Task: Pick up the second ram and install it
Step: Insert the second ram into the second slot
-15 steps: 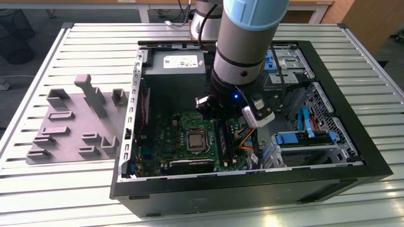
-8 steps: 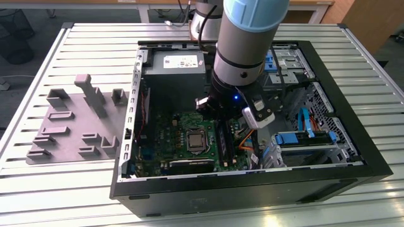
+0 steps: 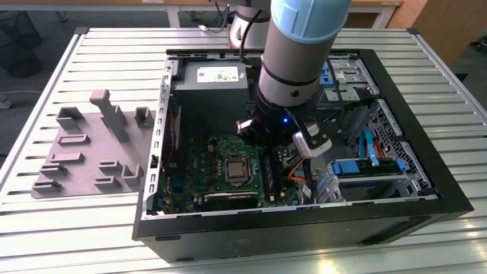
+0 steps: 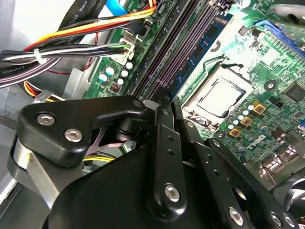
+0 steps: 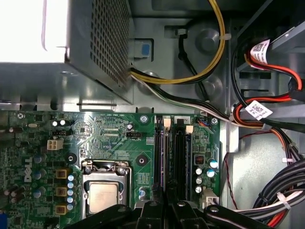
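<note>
Low in the middle of the exterior view, inside the open black computer case (image 3: 304, 228), the second ram cannot be picked out for sure. A thin blue-green stick with dark chips (image 4: 202, 47) stands along the long black memory slots (image 5: 174, 152) in the second wrist view, but which ram it is I cannot tell. The black gripper (image 4: 162, 102) hangs right over those slots, jaws drawn narrow. Any stick between them is hidden. This looks like the seating step, which calls for square alignment and a straight, even press.

One open computer case (image 3: 426, 197), one motherboard (image 5: 109, 138), one processor socket (image 5: 102, 193), one grey fixture plate (image 3: 84, 154).
</note>
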Robot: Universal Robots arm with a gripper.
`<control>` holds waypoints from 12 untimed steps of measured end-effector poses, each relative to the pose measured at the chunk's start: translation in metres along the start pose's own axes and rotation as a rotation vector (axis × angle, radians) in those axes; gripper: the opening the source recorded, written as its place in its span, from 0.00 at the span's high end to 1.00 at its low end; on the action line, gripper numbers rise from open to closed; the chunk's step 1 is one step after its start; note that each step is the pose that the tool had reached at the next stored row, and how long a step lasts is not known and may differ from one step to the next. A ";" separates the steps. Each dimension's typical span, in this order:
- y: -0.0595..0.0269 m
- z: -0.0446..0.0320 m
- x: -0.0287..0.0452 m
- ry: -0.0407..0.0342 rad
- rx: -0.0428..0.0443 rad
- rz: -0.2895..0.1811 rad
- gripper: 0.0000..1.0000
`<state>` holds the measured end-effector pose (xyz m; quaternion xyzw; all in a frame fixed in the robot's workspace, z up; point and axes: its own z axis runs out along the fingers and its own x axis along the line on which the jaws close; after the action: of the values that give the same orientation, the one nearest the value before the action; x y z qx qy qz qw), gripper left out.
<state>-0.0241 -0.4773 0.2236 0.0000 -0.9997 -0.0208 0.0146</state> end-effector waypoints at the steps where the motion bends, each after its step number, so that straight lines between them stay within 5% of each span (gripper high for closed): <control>1: 0.0000 0.0004 -0.0003 -0.0001 -0.0002 0.000 0.86; 12: -0.0009 0.0081 -0.0013 0.0001 0.0010 0.000 0.86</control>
<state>-0.0230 -0.4779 0.2154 0.0000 -0.9997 -0.0203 0.0147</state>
